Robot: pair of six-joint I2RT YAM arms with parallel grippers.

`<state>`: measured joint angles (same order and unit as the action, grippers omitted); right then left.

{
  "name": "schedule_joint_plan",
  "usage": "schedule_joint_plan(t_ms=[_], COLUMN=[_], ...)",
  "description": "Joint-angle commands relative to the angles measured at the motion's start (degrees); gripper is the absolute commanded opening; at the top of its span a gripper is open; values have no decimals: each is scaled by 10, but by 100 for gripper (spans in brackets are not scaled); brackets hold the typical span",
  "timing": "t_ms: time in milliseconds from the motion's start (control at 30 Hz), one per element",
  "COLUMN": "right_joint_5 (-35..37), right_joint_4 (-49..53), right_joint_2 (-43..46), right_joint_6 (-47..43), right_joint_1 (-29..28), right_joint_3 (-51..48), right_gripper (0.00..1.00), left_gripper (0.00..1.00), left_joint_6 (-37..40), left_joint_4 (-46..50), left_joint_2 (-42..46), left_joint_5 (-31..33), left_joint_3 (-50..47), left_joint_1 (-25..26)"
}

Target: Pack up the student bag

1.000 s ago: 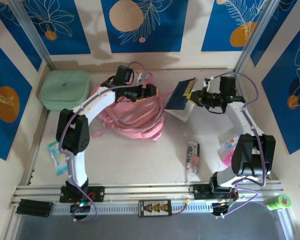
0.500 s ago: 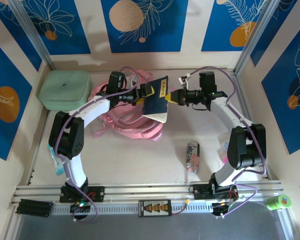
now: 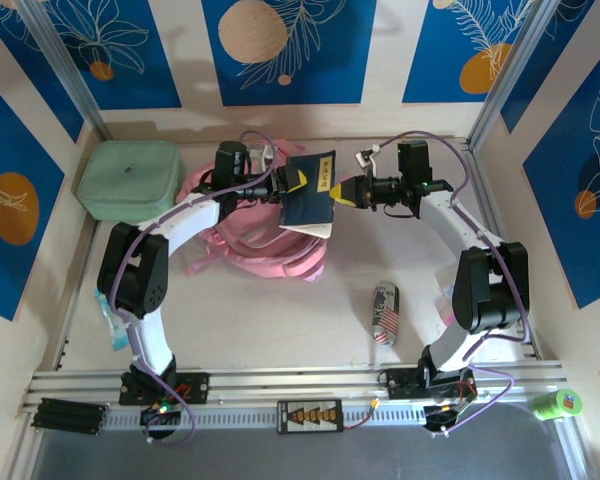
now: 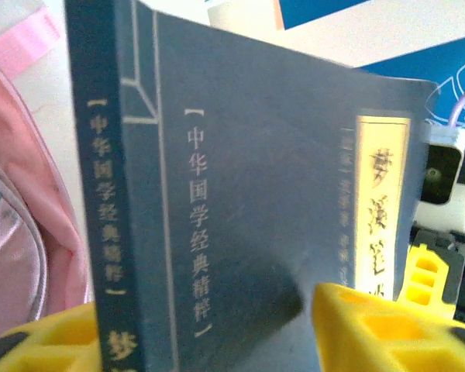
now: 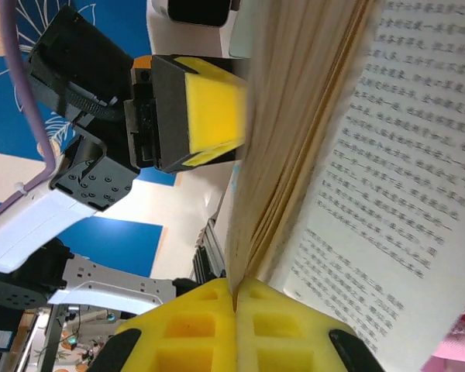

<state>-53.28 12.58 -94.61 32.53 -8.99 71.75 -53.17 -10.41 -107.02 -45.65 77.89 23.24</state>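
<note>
a mint green case (image 3: 130,178) sits in the worktop's (image 3: 270,320) far-left corner. a striped can (image 3: 385,313) lies on its side near the middle. a green tape roll (image 3: 557,404) rests at the near-right corner.

A pale table top (image 3: 250,320) is seen in the middle of the frame. It is enclosed by cream walls (image 3: 280,118), on which blue panels (image 3: 288,50) with white leaves and orange circles are printed. Metal posts (image 3: 65,75) are placed in the upper corners. An aluminium rail (image 3: 280,385) is fixed along the lower edge. Everything is evenly lit.
</note>
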Motion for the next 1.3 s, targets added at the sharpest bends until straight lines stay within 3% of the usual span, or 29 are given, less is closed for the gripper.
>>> schedule_joint_plan(t_ms=[0,167,333,400,433,500,567,700,867,1067,1267], right_joint_5=[17,64,120,140,155,179,187,162,139,161,243], right_joint_4=[34,68,91,94,94,77,38,-61,-265,-405,-552], right_joint_2=[-10,-18,-19,-19,-16,-7,4,6,5,-26,-71], right_joint_6=[-11,-22,-27,-19,-9,22,76,210,368,491,612], right_joint_1=[6,17,20,20,20,20,19,17,-19,-81,-154], right_joint_3=[18,21,21,18,14,-1,-25,-66,-122,-118,-117], right_gripper=[0,0,1,11,21,38,52,67,91,99,98], left_gripper=[37,27,13,5,0,0,0,0,0,0,0], left_joint_6=[29,80,87,87,85,84,81,61,18,-47,-115], left_joint_4=[23,98,108,109,110,110,107,100,57,11,-34], left_joint_2=[3,12,20,23,24,31,45,85,152,206,225], left_joint_5=[-15,17,28,33,37,48,72,164,292,395,436], left_joint_3=[22,41,41,41,41,40,34,12,-36,-89,-130], left_joint_1=[-3,-5,-8,-9,-10,-13,-16,-26,-30,-30,-29])
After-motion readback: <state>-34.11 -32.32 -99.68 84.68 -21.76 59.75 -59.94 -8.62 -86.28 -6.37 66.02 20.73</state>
